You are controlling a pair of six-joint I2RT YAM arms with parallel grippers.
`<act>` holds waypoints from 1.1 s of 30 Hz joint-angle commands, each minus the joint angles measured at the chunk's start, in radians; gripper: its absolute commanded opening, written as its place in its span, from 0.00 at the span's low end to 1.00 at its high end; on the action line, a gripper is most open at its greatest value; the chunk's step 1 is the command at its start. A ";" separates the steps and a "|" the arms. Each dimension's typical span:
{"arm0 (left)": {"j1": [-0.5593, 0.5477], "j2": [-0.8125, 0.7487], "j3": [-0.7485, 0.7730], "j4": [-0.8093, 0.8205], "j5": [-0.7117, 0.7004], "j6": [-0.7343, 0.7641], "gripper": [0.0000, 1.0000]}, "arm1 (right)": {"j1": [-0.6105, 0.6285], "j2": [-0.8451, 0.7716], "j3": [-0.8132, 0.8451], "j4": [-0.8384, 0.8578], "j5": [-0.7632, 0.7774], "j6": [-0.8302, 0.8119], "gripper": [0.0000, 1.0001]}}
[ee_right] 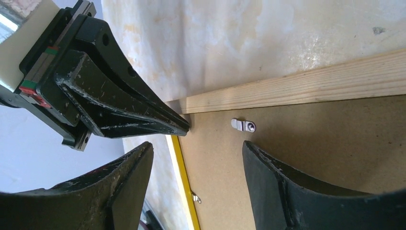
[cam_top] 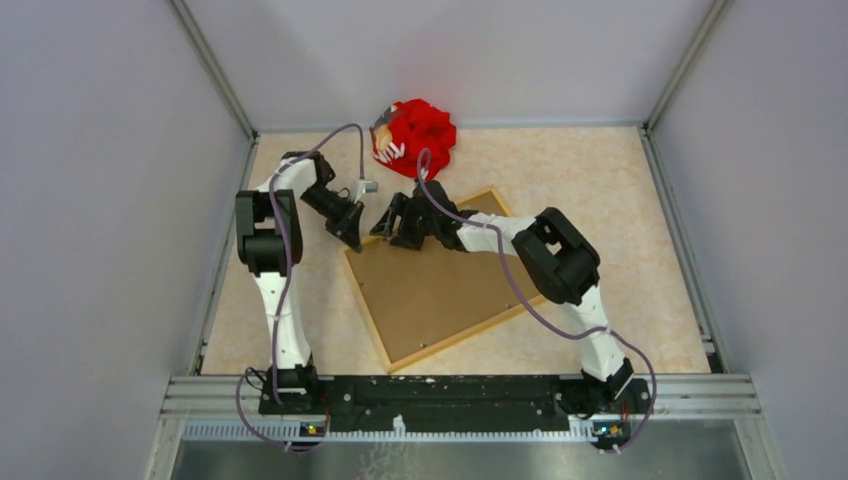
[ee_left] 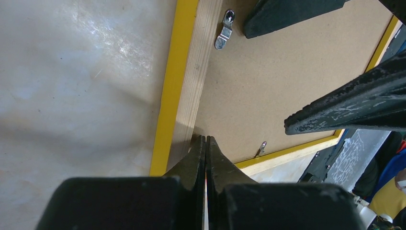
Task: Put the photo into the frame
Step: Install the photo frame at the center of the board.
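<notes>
- The frame [cam_top: 367, 310] lies mid-table [cam_top: 620, 250], with the backing board [cam_top: 440, 290] inside it.
- Left gripper [cam_top: 352, 238] is at its far-left corner; right gripper [cam_top: 388, 232] is just beside, over the board.
- A bundle [cam_top: 420, 135] sits behind.

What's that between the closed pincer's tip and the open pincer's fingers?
Brown backing board with one small silver clip, just inside the frame. The right wrist view shows it, between the shut left pincer and open right pincer.
</notes>
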 commanded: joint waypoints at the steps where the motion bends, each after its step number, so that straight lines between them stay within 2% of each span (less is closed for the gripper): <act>1: 0.002 -0.055 0.019 0.000 0.046 0.024 0.01 | -0.013 0.023 0.049 -0.006 0.009 -0.023 0.68; 9: 0.002 -0.005 0.121 -0.038 0.069 0.012 0.00 | -0.017 0.035 0.063 0.000 0.002 -0.023 0.68; 25: 0.002 -0.009 0.001 0.058 0.009 -0.001 0.00 | -0.023 0.051 0.070 0.021 -0.013 -0.007 0.67; 33: 0.001 -0.011 0.038 -0.023 0.081 0.047 0.00 | -0.029 0.069 0.074 0.035 -0.020 0.005 0.67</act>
